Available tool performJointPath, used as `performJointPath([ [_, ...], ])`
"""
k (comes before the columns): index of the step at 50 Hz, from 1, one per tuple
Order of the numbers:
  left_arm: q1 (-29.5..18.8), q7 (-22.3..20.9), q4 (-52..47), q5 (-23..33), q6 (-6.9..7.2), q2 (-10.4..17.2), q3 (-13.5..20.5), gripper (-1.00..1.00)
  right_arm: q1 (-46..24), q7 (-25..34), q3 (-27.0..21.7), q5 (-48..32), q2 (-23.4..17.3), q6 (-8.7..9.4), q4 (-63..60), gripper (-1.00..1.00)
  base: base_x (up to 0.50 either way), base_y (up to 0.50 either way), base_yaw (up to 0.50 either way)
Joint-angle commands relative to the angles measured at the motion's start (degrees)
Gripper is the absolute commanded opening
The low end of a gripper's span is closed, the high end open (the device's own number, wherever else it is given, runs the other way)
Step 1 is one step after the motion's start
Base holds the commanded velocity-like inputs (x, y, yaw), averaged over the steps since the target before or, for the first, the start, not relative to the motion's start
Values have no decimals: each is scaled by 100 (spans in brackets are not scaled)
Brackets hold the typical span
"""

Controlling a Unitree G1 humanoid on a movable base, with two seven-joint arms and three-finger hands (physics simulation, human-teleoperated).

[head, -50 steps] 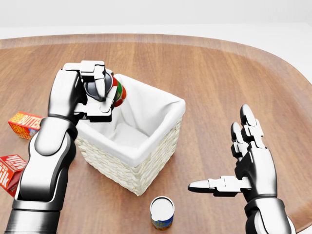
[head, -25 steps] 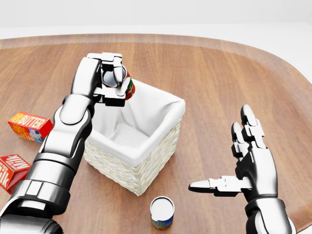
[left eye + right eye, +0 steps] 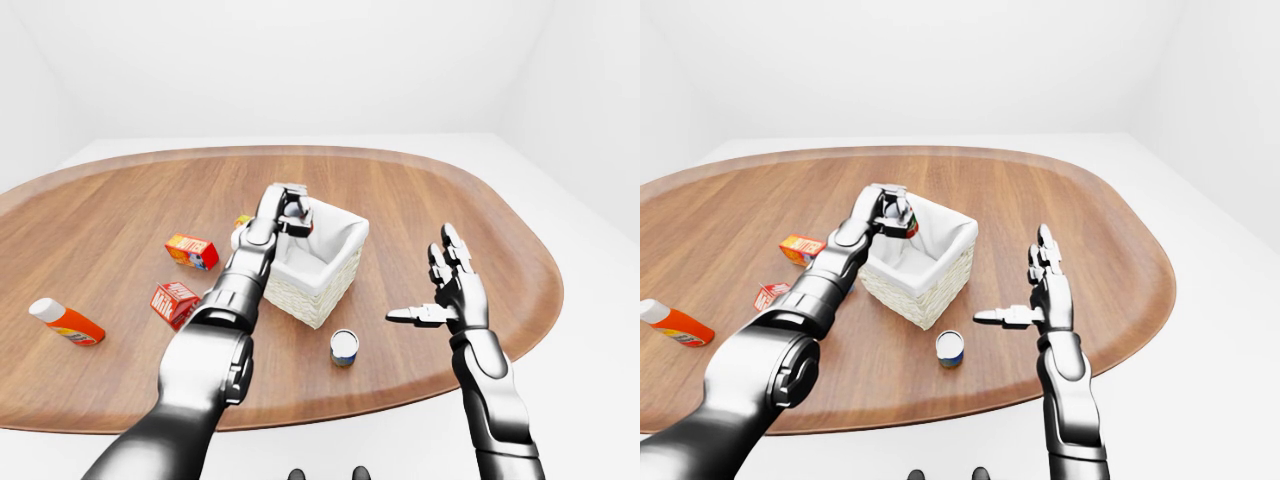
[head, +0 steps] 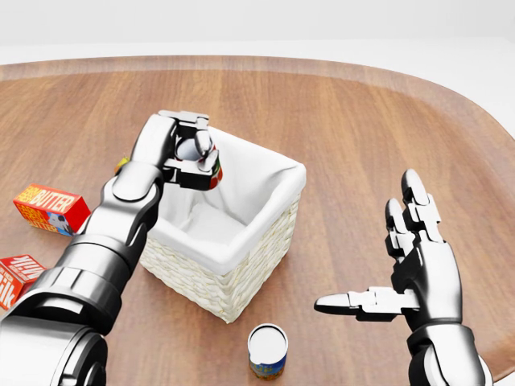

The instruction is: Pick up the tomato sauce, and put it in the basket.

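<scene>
Broadly, the wooden table [image 4: 338,121] fills the head view, an oval top with white floor around it in the eye views. Near its middle stands the basket [image 4: 241,273], woven and lined with white cloth. The left hand [image 4: 183,153] is over the basket's upper-left rim, its fingers closed round the tomato sauce [image 4: 213,170], a small can held above the cloth lining; only a red and green patch of its label and a pale end show between the fingers, so its tilt is hard to tell. The right hand [image 4: 418,273] hangs to the basket's right, well apart, fingers spread wide and thumb out, holding and touching nothing.

An orange bottle [image 3: 65,322] lies at the far left of the left-eye view. A butter box [image 4: 50,207] and a red milk carton [image 4: 16,280], cut off by the edge, lie left of the basket. A small upright can [image 4: 267,351] stands just below the basket.
</scene>
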Motion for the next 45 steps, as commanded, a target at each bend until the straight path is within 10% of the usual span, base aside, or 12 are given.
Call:
performJointPath([
  [1,-117,193,194,210,0,-33,59,-100,12,-1,2,14,-2,0,-27,100,0,0,0],
  [29,-5,283,352,364,0,-92,95,-100,17,3,35,-3,14,0,8,100,0,0,0],
  [31,-12,257,346,336,0,-96,113,-55,26,4,38,-3,15,0,-15,100,0,0,0],
  [33,-24,354,365,351,0,-91,114,100,33,5,39,-1,17,0,-34,100,0,0,0],
  [45,-17,449,365,402,0,-79,105,100,44,12,41,-2,22,0,-18,100,0,0,0],
])
